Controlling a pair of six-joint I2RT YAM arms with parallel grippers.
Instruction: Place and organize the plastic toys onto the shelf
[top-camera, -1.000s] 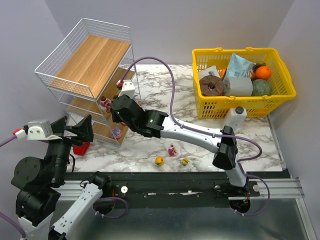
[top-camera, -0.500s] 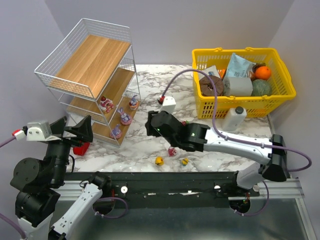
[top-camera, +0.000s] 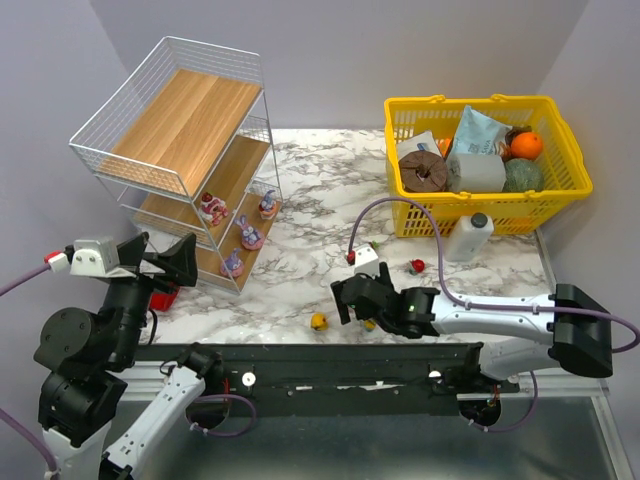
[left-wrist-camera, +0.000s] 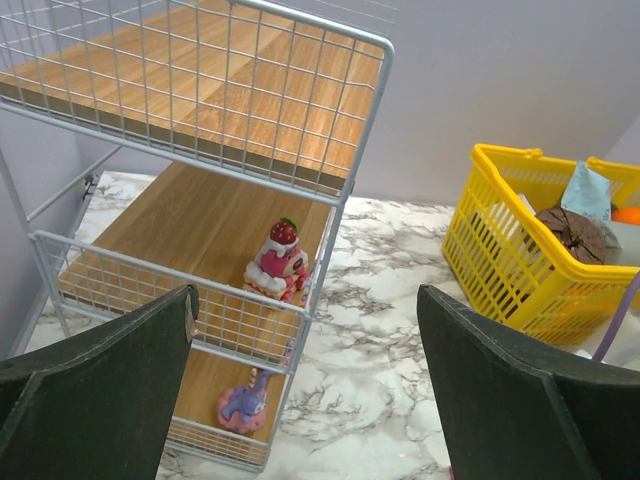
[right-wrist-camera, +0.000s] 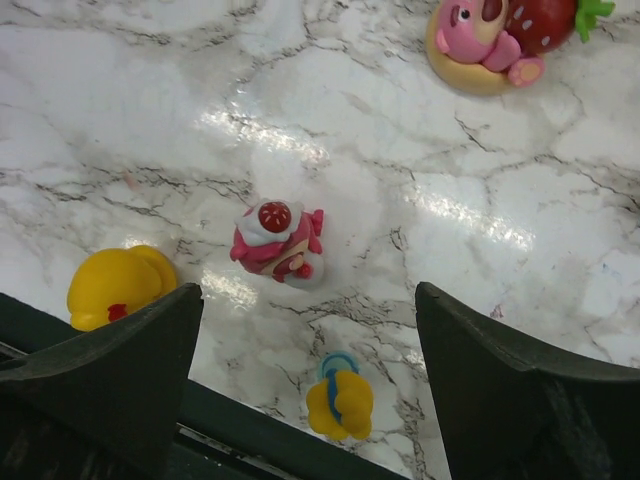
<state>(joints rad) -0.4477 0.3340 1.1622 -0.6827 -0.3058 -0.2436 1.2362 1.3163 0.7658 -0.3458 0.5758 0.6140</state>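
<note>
- Down low at the counter's (top-camera: 300, 185) near edge is the right gripper (top-camera: 350, 305), its fingers (right-wrist-camera: 110, 370) spread wide with nothing between them.
- Directly beneath it stands a pink toy (right-wrist-camera: 277, 243) with a red top, upright on the marble and clear of both fingers.
- To its left, right at the near edge, sits a yellow duck (top-camera: 318, 322). A smaller duck (right-wrist-camera: 340, 405) lies just beside the pink toy, closer to the edge.
- Further back on the counter there's a strawberry figure (right-wrist-camera: 490, 40), pink, and off to the right a red toy (top-camera: 416, 265) near a white bottle (top-camera: 468, 237).
- Over at the left edge stands the shelf (top-camera: 185, 125).
- It carries a pink strawberry-topped toy (left-wrist-camera: 278, 265) on the middle board and a purple figure (left-wrist-camera: 245, 400) on the bottom board.
- Two more purple toys (top-camera: 250, 235) sit at its open front; I can't tell which board they are on.
- The left gripper (top-camera: 160, 255) is raised off the counter and faces the shelf, its fingers (left-wrist-camera: 100, 400) wide apart and empty.
- Below it is a red object (top-camera: 160, 297), mostly hidden.
- A yellow basket (top-camera: 480, 215) of groceries fills the far right corner.
</note>
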